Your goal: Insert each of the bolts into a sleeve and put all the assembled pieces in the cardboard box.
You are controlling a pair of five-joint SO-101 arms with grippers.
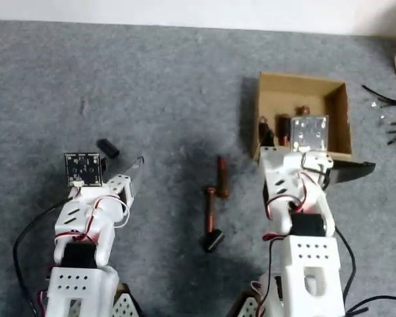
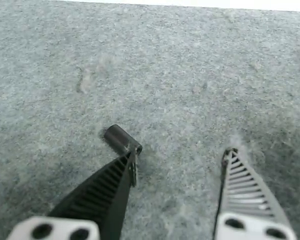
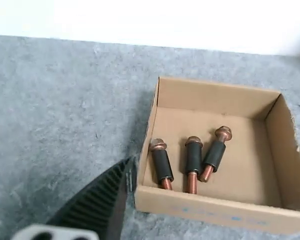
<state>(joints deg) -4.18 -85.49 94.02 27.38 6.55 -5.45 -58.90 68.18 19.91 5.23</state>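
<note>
A loose black sleeve (image 2: pixel 121 139) lies on the grey felt, beyond the tip of my left gripper's black finger (image 2: pixel 107 187). The left gripper (image 2: pixel 182 157) is open and holds nothing; the high view has it (image 1: pixel 122 165) just below that sleeve (image 1: pixel 107 147). Mid-table lie two copper bolts (image 1: pixel 220 177) (image 1: pixel 211 206). The nearer one ends at a second black sleeve (image 1: pixel 212 240); whether it is inserted I cannot tell. The cardboard box (image 3: pixel 270 117) holds three bolts in sleeves (image 3: pixel 192 157). My right gripper (image 1: pixel 310 155) is open and empty at the box's near wall (image 1: pixel 346 125).
Thin black cables and small parts (image 1: pixel 391 122) lie at the right edge of the table, beyond the box. The grey felt stretches bare to the far left and back, ending at a white strip (image 1: pixel 185 10).
</note>
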